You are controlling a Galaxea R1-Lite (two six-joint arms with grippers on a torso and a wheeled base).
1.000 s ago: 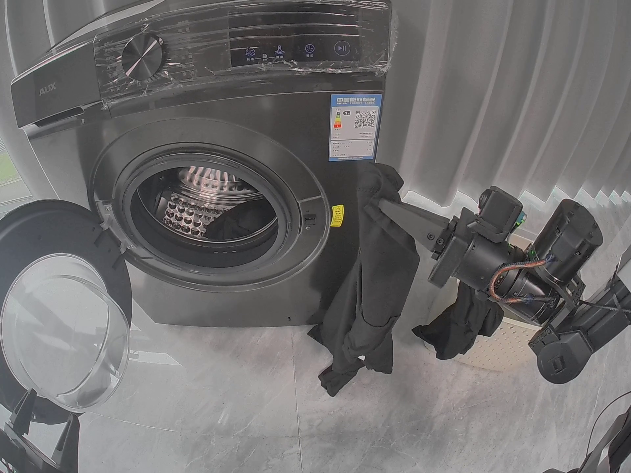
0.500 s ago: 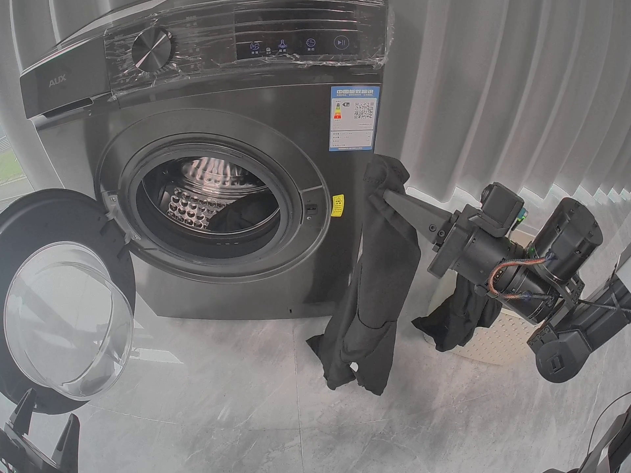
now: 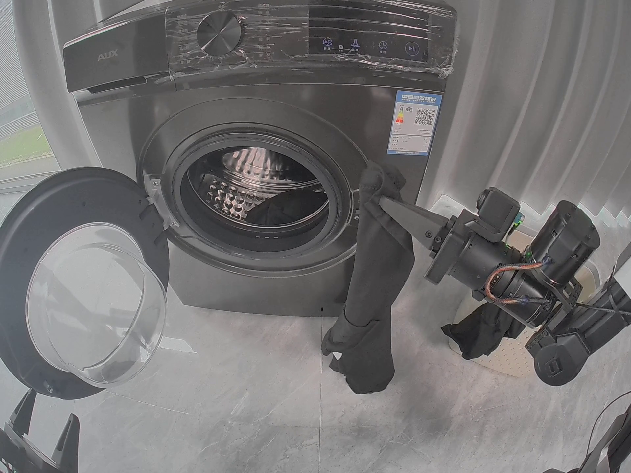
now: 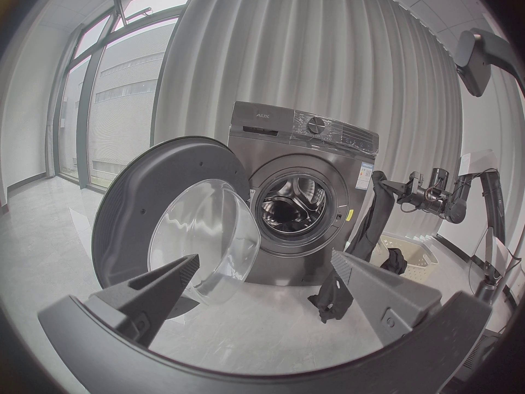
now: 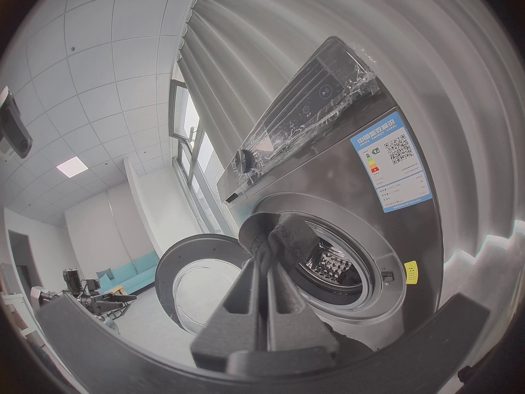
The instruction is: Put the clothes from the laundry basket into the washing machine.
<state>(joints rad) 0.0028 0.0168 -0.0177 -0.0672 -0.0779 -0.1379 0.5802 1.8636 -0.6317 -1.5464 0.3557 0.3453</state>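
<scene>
Standing on a grey marbled floor against a pale pleated curtain, the washing machine is the biggest thing before me; its top panel is wrapped in clear film, and its round mouth gapes open onto the shiny drum. The door, dark-rimmed with a bulging clear window, is swung wide to the robot's left of the opening. Next in size is a long dark garment; it hangs straight down in front of the machine, just at the right edge of the mouth, and its lower end bunches at the floor. The laundry basket, pale and perforated, sits on the floor to the right of the machine, partly hidden behind the right arm; a second dark garment droops over its near rim. The right gripper has its two fingers pressed together on the top fold of the hanging garment, holding it level with the mouth's right edge. The left gripper sits low and to the left, near the open door, its fingers spread apart with nothing between them. Inside the drum lies a small dark heap of clothing; a blue-edged label is stuck on the machine's front, upper right.
</scene>
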